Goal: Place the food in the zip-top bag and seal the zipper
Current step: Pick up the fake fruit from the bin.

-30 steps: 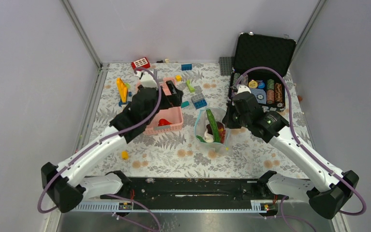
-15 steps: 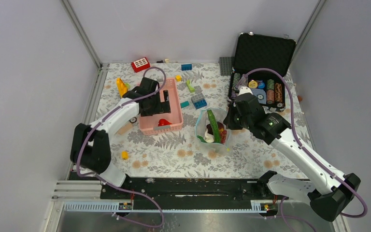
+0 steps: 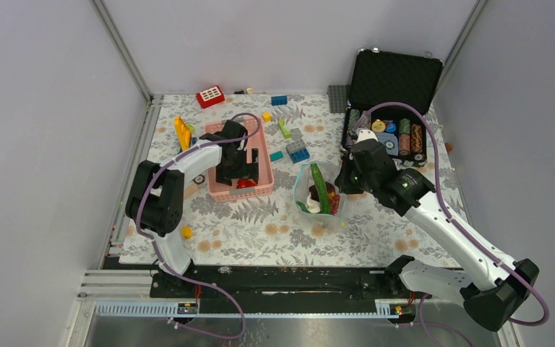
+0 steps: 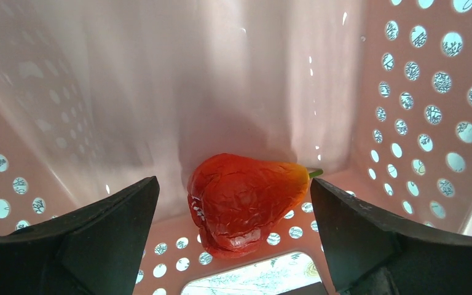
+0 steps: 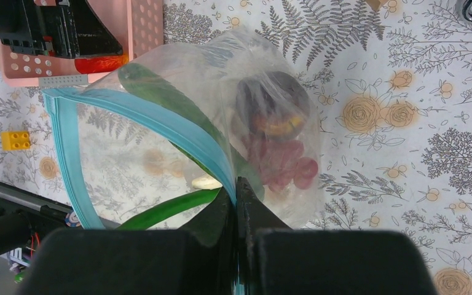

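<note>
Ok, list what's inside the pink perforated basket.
A red toy pepper lies in the pink perforated basket, between the fingers of the open left end effector. Overhead, the arm hides much of its floor.

Left tool (image 3: pixel 237 163) inside pink basket (image 3: pixel 257 191), right tool (image 3: pixel 342 181) at rim of zip-top bag (image 3: pixel 298 186)

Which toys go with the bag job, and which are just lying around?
For the job: zip-top bag, its blue zipper, green pods, grapes, red pepper.
Just lying about: pink basket, building blocks, poker chips, black case.
</note>
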`<action>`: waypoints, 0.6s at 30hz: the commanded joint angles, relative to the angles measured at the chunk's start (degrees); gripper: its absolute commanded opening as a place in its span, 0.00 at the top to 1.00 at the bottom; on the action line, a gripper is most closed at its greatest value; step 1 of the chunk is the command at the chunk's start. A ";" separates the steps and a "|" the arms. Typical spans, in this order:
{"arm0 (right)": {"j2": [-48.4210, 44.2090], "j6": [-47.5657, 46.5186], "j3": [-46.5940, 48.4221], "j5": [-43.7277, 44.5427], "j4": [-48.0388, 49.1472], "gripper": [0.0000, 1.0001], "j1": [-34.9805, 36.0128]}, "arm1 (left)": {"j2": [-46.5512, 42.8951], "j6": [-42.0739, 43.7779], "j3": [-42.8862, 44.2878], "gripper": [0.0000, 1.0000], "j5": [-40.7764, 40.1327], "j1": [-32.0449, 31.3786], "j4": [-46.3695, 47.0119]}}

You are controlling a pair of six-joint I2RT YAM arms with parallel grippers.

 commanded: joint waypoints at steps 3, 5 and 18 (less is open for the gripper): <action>0.51 -0.50 -0.37 -0.08 1.25 0.99 -0.50 | -0.25 1.05 -0.47 0.06 2.44 0.31 -0.19; 0.67 -0.45 -0.37 -0.08 1.70 0.99 -0.50 | 0.06 0.82 -1.16 0.07 2.18 0.31 -0.12; 1.21 -0.21 0.09 -0.30 2.79 0.99 -0.74 | 1.28 -0.75 -0.86 0.27 -0.76 0.27 -0.96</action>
